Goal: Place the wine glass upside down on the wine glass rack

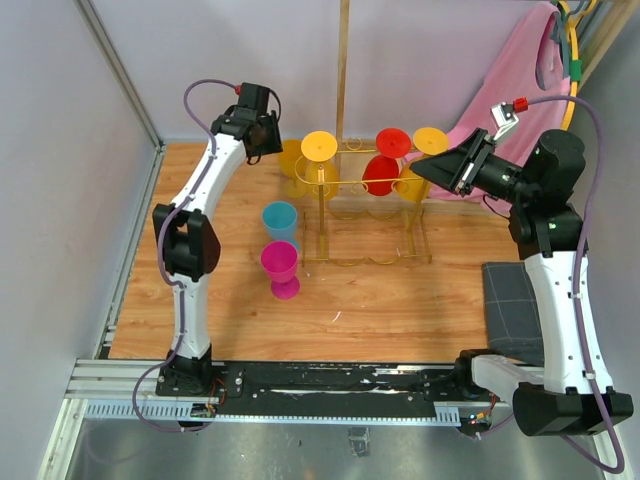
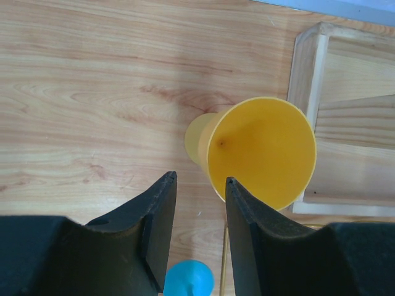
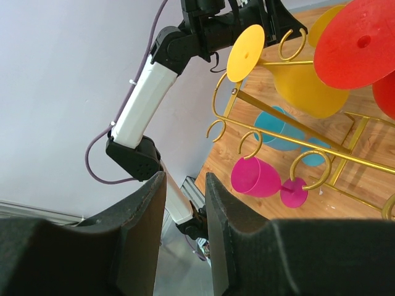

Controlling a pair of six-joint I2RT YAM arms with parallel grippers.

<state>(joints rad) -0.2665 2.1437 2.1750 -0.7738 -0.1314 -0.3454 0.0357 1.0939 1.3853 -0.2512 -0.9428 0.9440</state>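
A yellow wine glass [image 2: 262,151] stands upright on the wooden table, at the left end of the gold wine glass rack [image 1: 365,210]. My left gripper [image 2: 199,179] hovers above it, open and empty, its right finger just over the rim. In the top view this gripper [image 1: 266,145] sits by the same glass [image 1: 290,160]. Upside down on the rack hang a yellow glass [image 1: 319,148], a red one [image 1: 382,172] and another yellow one [image 1: 412,185]. My right gripper [image 1: 422,168] is at the rack's right end, raised, and its jaws [image 3: 185,177] are open with nothing between them.
A blue glass [image 1: 280,220] and a magenta glass [image 1: 280,265] stand on the table left of the rack. A tall wooden pole [image 1: 343,70] rises behind it from a wooden base [image 2: 345,123]. Pink cloth [image 1: 520,90] hangs at the back right. A grey pad [image 1: 510,300] lies at the right.
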